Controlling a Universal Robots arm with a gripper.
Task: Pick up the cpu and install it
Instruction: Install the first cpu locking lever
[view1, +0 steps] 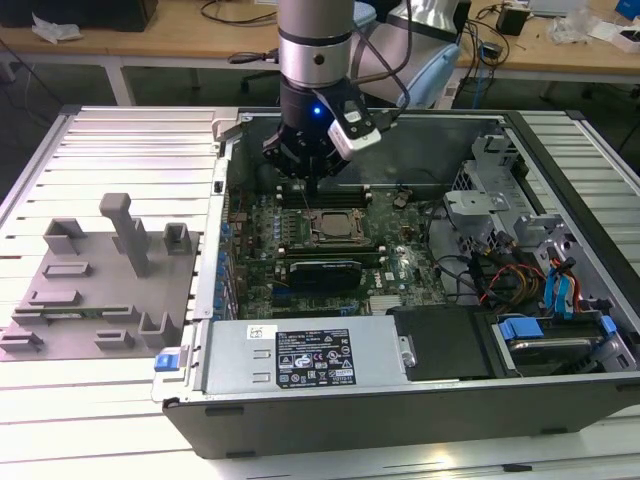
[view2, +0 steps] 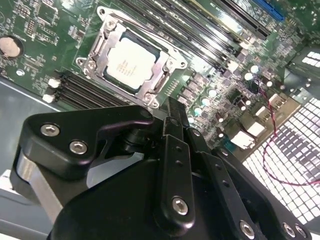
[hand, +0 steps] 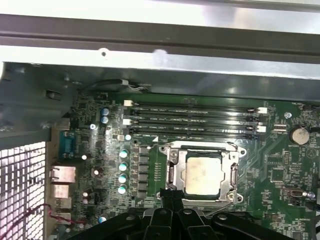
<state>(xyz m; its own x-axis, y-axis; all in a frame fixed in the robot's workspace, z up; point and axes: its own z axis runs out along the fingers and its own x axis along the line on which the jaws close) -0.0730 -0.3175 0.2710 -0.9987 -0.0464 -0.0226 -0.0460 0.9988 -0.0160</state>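
In the exterior view, we see a black label (view1: 313, 358) with white print too small to read on the power supply (view1: 235, 362), at six o'clock from the cpu (view1: 334, 224). The cpu lies flat in its socket frame (view1: 334, 240) inside the open computer case (view1: 300, 425). The gripper (view1: 313, 192) hangs at about eleven o'clock from the cpu, with its fingers drawn together into one thin tip and nothing in them.

In the second wrist view, we make out faint grey print on the cpu (view2: 131, 62), not legible. The gripper (view2: 172, 106) has its fingers pressed together just beside the socket frame (view2: 97, 57).

In the first wrist view, the cpu (hand: 203, 173) sits in the socket frame (hand: 233, 172), between the memory slots (hand: 195, 117) and the gripper (hand: 172, 195).
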